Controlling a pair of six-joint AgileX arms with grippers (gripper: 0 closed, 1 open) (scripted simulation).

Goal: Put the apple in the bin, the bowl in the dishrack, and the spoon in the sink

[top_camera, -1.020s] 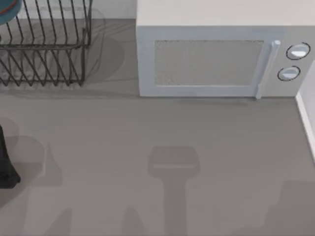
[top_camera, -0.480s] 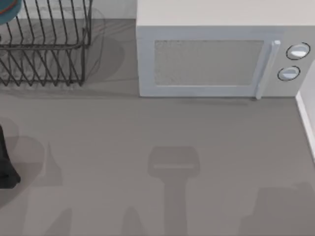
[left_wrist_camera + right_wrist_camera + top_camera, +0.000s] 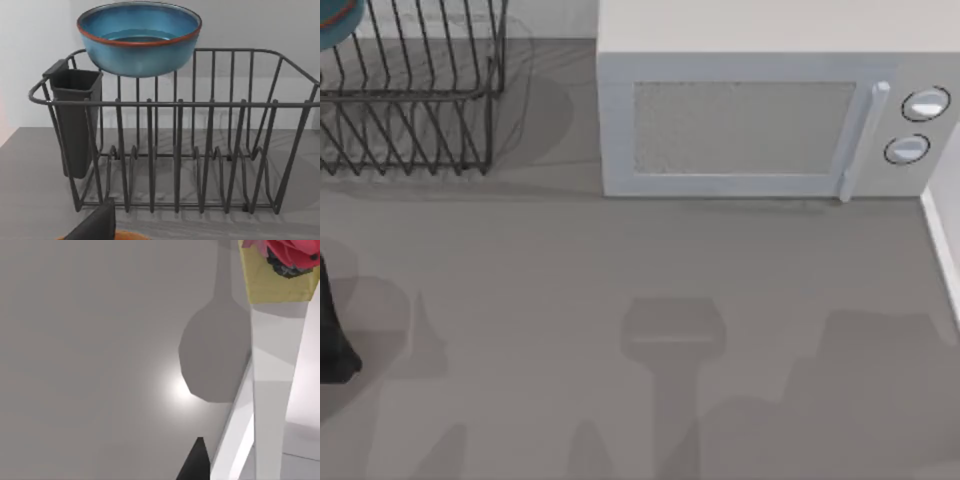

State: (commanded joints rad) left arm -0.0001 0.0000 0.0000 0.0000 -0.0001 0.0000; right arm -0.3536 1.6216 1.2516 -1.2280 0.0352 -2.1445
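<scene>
Bowl (image 3: 139,37) atop dishrack (image 3: 200,150) rim beside black cup (image 3: 75,120), ahead of left tool (image 3: 95,225), finger state cannot tell, left arm (image 3: 332,330) at tabletop (image 3: 620,260) left edge, microwave (image 3: 760,110) right of dishrack.

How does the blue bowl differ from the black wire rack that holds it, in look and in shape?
The bowl is glossy teal-blue with a thin reddish-brown rim; the dishrack is plain black. The bowl is a solid, round, closed wall; the dishrack is an open, boxy frame of thin rods that lets the grey table show through. The bowl is narrower than the dishrack. Both stand upright, and the bowl sits up at the dishrack's top rail, near one end.
</scene>
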